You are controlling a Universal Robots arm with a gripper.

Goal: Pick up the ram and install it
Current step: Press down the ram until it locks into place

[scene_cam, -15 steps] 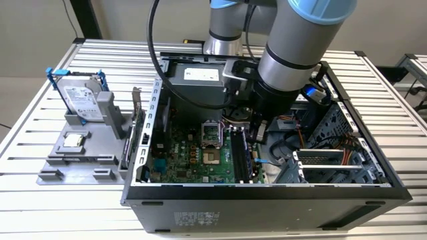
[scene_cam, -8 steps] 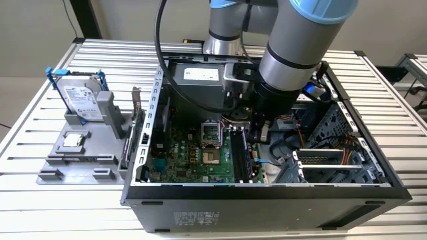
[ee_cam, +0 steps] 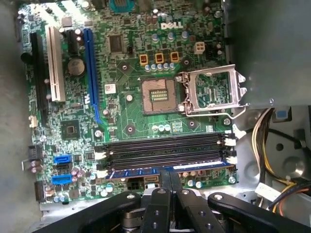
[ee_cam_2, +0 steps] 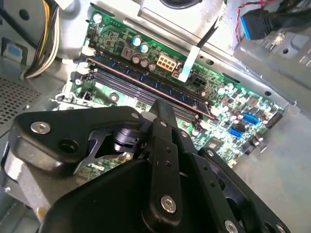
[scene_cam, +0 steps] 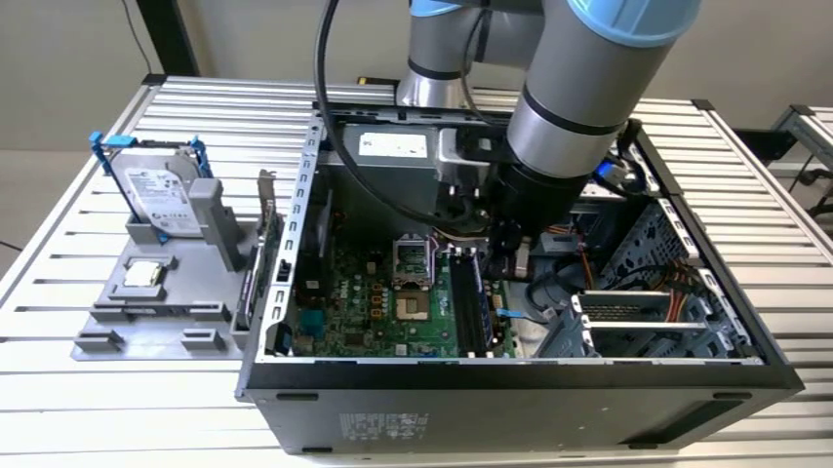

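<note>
Reaching down into the open computer case (scene_cam: 521,375), the arm has its gripper (ee_cam: 167,175) right over the memory slots (ee_cam: 165,148) of the motherboard (ee_cam: 131,109). The ram (ee_cam: 146,172) sits in the slot nearest the board's edge, a thin bluish stick running the slot's full length, parallel to the empty black slots beside it. In both wrist views the fingertips meet at the stick's middle, one finger (ee_cam_2: 163,114) standing straight up from it. Jaws look clenched on the ram, fingers pinched together on its top edge with no gap visible. White latches (ee_cam: 229,141) show at the slot ends; can't tell whether they have snapped in.

Room is tight. In the exterior view the arm fills the middle of the case, with the power supply (scene_cam: 390,146) behind it and the drive cage (scene_cam: 638,317) toward the exterior view's right. Bundled cables (ee_cam: 265,128) hang near one end of the slots. The open processor socket (ee_cam: 211,92) lies on the far side of the empty slots, apart from the gripper. Expansion slots (ee_cam: 56,63) are well apart at the board's other end.

Outside the case, toward the exterior view's left, a grey fixture (scene_cam: 163,292) holds a hard drive (scene_cam: 163,195) in a blue frame, standing upright on the slatted table (scene_cam: 78,390).
</note>
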